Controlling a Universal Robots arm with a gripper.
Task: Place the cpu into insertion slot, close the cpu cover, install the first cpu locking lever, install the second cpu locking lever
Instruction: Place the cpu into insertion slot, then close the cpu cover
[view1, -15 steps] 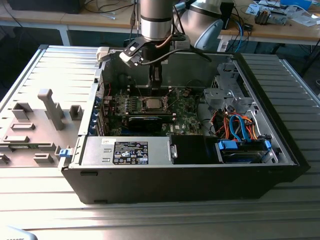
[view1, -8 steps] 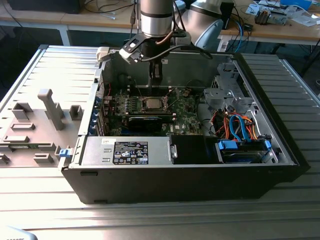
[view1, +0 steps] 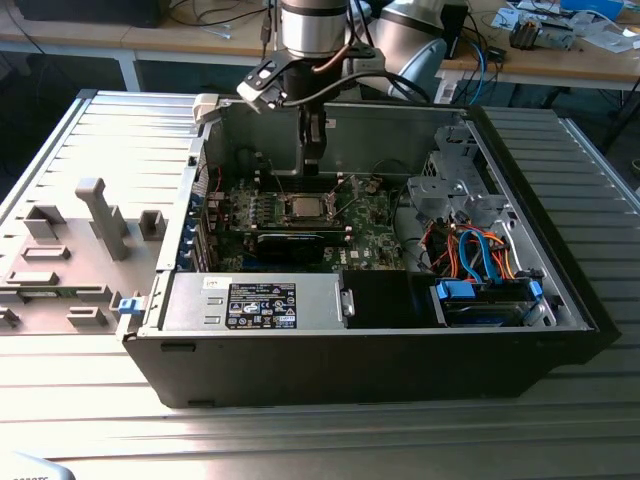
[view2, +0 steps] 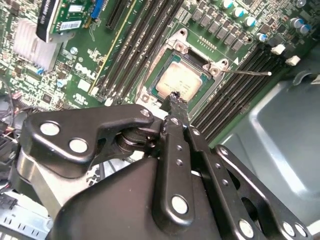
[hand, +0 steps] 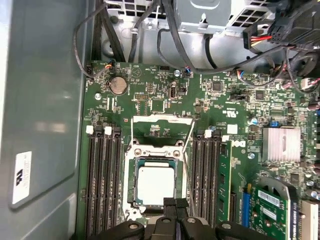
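The cpu (hand: 155, 184) (view2: 176, 80), a dull silver square, lies flat in the insertion slot (hand: 131, 186) on the green motherboard inside the open computer case. In the exterior view the cpu (view1: 303, 208) sits mid-board. The cpu cover (hand: 162, 118), a thin metal frame, seems to stand raised off the slot at its far side. A thin wire lever (view2: 250, 72) sticks out beside the slot, unlatched. My gripper (view2: 175, 100) (hand: 175, 204) (view1: 313, 150) is shut with nothing between its fingers. Its tip hangs several centimetres above the cpu.
Long black memory slots (hand: 102, 180) flank the socket on both sides. A finned heatsink (hand: 280, 145) and black cables (hand: 165, 45) lie around the board. The grey case wall (hand: 45, 100) rises close by. A power supply (view1: 260, 300) and a drive bay (view1: 480, 295) fill the case front.
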